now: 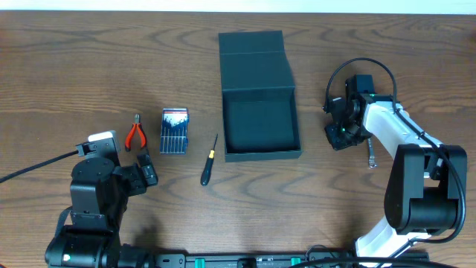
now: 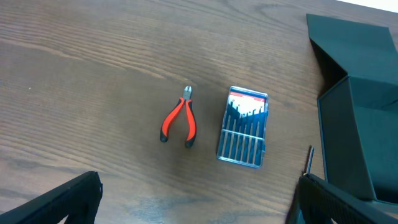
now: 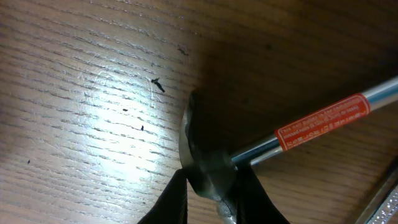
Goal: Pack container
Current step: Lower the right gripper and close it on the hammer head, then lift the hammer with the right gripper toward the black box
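Note:
The dark teal container (image 1: 262, 155) stands open in the table's middle, its flap lid (image 1: 253, 50) lying flat behind it; its corner shows in the left wrist view (image 2: 364, 118). My right gripper (image 1: 342, 134) is to its right, shut on the steel head of a small hammer (image 3: 323, 121), whose shaft (image 1: 371, 154) carries a red label. The fingers (image 3: 211, 186) clamp the head close to the tabletop. My left gripper (image 1: 146, 176) is open and empty (image 2: 199, 199), near the front left.
Left of the container lie red-handled pliers (image 1: 134, 134) (image 2: 180, 121), a blue-and-white bit case (image 1: 175, 131) (image 2: 244, 127) and a small black screwdriver (image 1: 209, 161) (image 2: 308, 158). A black cable (image 1: 37, 165) runs left from the left arm.

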Action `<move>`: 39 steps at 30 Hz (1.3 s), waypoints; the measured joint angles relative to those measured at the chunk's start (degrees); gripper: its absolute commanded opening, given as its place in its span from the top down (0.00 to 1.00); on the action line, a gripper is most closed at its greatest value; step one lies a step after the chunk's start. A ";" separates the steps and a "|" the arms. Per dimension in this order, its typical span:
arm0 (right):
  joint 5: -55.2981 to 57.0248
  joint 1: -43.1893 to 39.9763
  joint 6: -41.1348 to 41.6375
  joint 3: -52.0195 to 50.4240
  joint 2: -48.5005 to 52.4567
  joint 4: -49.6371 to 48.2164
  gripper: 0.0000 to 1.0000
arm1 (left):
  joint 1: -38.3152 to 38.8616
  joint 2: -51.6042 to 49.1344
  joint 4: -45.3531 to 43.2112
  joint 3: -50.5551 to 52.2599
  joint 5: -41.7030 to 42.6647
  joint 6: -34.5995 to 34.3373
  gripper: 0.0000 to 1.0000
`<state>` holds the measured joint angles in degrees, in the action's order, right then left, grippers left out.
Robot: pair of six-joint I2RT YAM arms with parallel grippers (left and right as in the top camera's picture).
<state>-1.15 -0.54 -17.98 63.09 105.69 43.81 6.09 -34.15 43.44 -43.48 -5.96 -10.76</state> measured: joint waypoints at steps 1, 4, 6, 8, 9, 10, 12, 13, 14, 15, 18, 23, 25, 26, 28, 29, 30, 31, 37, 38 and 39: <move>-0.02 0.00 0.02 0.00 -0.02 0.02 0.99 | 0.00 0.00 -0.02 0.00 0.02 0.00 0.02; -0.04 0.00 0.02 0.00 -0.02 0.02 0.99 | 0.00 0.00 0.00 0.00 0.00 0.00 0.02; -0.04 0.00 0.04 0.00 -0.07 -0.09 0.99 | 0.00 0.00 0.00 0.00 0.02 0.00 0.01; -0.13 0.00 0.28 0.00 -0.07 -0.20 0.99 | 0.00 0.00 -0.02 0.00 0.02 0.00 0.02; -0.17 0.00 0.42 0.02 -0.07 -0.24 0.99 | 0.00 0.00 0.00 0.00 0.00 0.00 0.01; -0.22 0.00 0.44 0.07 -0.07 -0.24 0.99 | 0.02 0.00 -0.02 -0.02 0.02 0.00 0.02; -0.57 0.00 0.57 0.20 -0.07 -0.33 0.99 | 0.00 0.00 0.00 0.00 0.00 0.00 0.02; -0.83 0.00 0.63 0.28 -0.07 -0.39 0.99 | 0.00 0.00 0.00 0.00 0.02 0.00 0.01; -1.05 0.00 0.66 0.33 -0.04 -0.44 0.99 | 0.00 0.00 0.00 0.00 0.02 0.00 0.02; -1.36 0.00 0.70 0.46 0.00 -0.42 0.99 | 0.00 0.00 -0.02 0.00 0.02 0.00 0.02; -2.32 0.00 0.85 0.83 0.17 -0.39 0.99 | 0.00 0.00 0.00 0.00 0.02 0.00 0.02; -3.32 0.00 0.83 1.42 0.48 -0.33 0.99 | 0.00 0.00 -0.02 0.00 0.00 0.00 0.01; -3.58 0.02 0.68 1.66 0.59 -0.17 0.99 | 0.00 0.00 0.00 -0.02 0.02 0.00 0.01; -3.63 0.02 0.44 1.75 0.66 0.02 0.99 | 0.00 0.00 -0.02 -0.02 0.00 0.00 0.02; -3.74 0.02 -0.31 1.92 0.74 0.57 0.99 | 0.00 0.00 -0.02 0.00 0.00 0.00 0.02; -3.85 0.07 -0.81 2.03 0.76 0.92 0.99 | 0.00 0.00 -0.02 0.00 0.00 0.00 0.02; -3.87 0.11 -1.16 2.12 0.76 1.09 0.99 | 0.00 0.00 -0.02 -0.02 0.00 0.00 0.01; -3.96 0.22 -1.51 2.21 0.76 1.16 0.99 | 0.00 0.00 -0.02 0.00 0.02 0.00 0.02; -4.31 0.85 -2.38 3.76 0.79 1.33 0.99 | 0.00 0.00 -0.02 0.00 0.02 0.00 0.02; -4.35 0.90 -2.40 4.22 0.79 1.42 0.99 | 0.00 0.00 -0.02 0.00 0.02 0.00 0.02; -4.42 0.92 -2.43 4.68 0.79 1.60 0.99 | 0.00 0.00 -0.02 0.00 0.02 0.00 0.01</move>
<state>-5.56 0.38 -20.40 67.77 106.48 45.41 6.09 -34.15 43.42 -43.48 -5.93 -10.76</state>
